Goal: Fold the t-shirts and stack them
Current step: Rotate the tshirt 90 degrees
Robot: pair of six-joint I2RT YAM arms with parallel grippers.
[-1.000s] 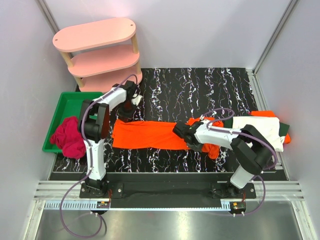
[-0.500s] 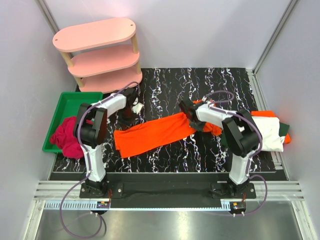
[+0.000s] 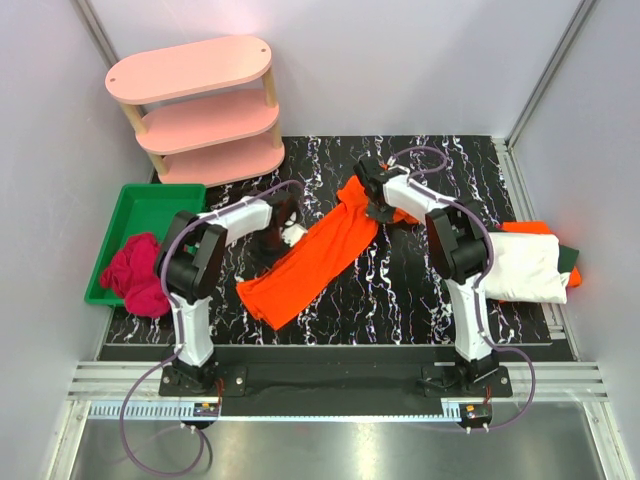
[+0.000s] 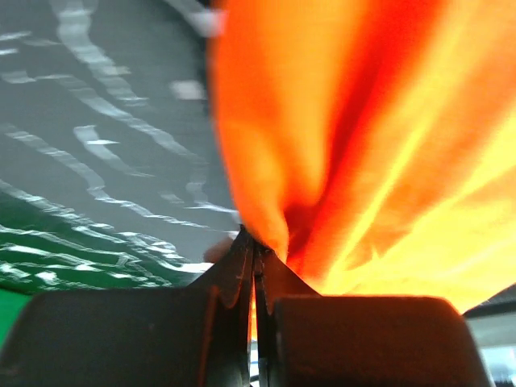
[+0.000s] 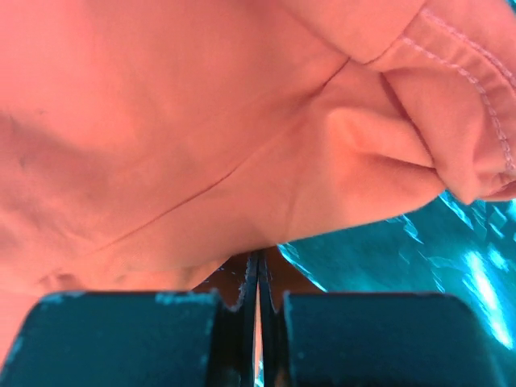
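A bright orange t-shirt (image 3: 315,255) stretches in a long diagonal band across the black marbled table, from near left to far centre. My left gripper (image 3: 283,222) is shut on its edge near the middle left; in the left wrist view the orange cloth (image 4: 339,145) bunches out of the closed jaws. My right gripper (image 3: 372,196) is shut on the shirt's far end; the cloth (image 5: 201,137) fills the right wrist view. A stack at the right edge holds a white t-shirt (image 3: 525,265) over dark green (image 3: 568,258) and orange (image 3: 535,228) ones.
A pink three-tier shelf (image 3: 200,105) stands at the far left corner. A green tray (image 3: 140,215) at the left edge holds a crumpled magenta cloth (image 3: 135,275). White walls close in the table on three sides.
Both grippers have swung the orange shirt from a flat left-right band to a diagonal. The right gripper moved far and left; the left gripper moved slightly right.
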